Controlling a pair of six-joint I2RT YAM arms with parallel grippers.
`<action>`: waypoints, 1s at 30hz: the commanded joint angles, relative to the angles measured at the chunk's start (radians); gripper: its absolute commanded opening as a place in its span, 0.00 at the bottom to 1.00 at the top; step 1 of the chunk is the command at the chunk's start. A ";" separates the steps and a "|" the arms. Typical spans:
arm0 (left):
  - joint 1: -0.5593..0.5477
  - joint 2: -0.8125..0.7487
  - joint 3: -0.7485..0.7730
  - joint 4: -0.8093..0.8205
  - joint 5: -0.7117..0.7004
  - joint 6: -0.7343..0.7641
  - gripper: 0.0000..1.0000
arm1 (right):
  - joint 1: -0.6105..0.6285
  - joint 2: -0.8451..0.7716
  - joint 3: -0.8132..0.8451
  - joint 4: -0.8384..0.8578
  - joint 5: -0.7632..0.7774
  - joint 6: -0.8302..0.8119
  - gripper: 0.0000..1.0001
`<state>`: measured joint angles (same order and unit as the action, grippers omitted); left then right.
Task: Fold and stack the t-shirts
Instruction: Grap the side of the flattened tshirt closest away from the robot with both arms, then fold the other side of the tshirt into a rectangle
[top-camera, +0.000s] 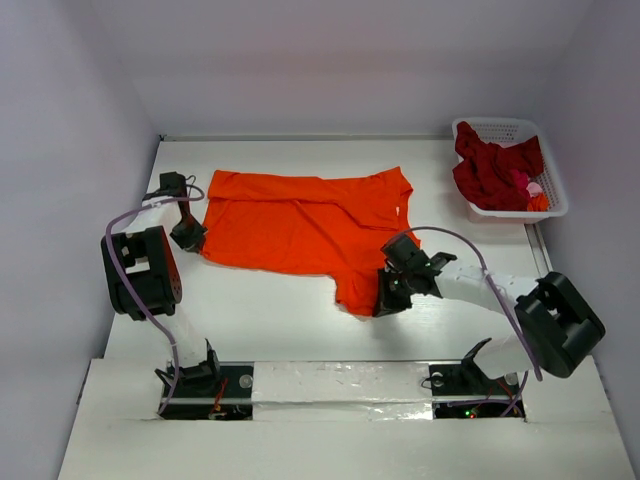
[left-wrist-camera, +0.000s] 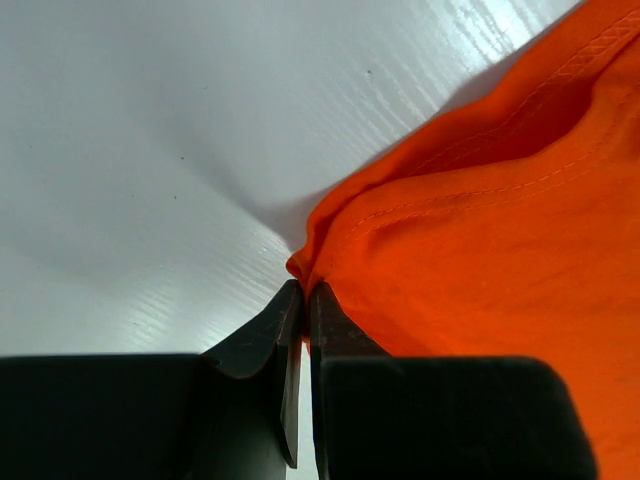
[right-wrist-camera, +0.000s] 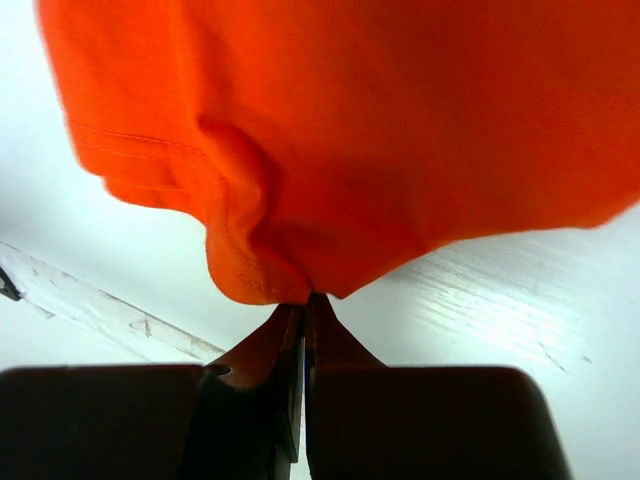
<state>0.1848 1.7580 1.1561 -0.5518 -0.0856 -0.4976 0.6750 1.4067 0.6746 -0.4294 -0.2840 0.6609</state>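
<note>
Two tools held the orange t-shirt (top-camera: 300, 225) on the bench (top-camera: 270, 320): left tool (left-wrist-camera: 303, 300) pinched shut on its edge, right tool (right-wrist-camera: 303, 305) pinched shut on a hem (puckered there).

**One shirt out, one basket**

One orange t-shirt (top-camera: 300, 225) lies at centre. One white basket (top-camera: 505, 128) at two o'clock holds dark red cloth (top-camera: 485, 165) and pink cloth (top-camera: 527, 184); shirt count there unclear. Two grippers: left gripper (left-wrist-camera: 304, 292), right gripper (right-wrist-camera: 304, 300).
</note>
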 joint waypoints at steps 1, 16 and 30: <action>0.002 -0.020 0.047 -0.036 0.006 -0.009 0.00 | -0.011 -0.051 0.063 -0.061 0.058 -0.032 0.00; 0.002 0.000 0.089 -0.042 0.027 -0.022 0.00 | -0.106 -0.101 0.155 -0.160 0.094 -0.081 0.00; 0.002 0.017 0.183 -0.083 0.053 -0.027 0.00 | -0.206 -0.051 0.272 -0.192 0.059 -0.136 0.00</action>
<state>0.1848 1.7702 1.3060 -0.6025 -0.0357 -0.5179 0.4770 1.3430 0.8886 -0.6060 -0.2153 0.5514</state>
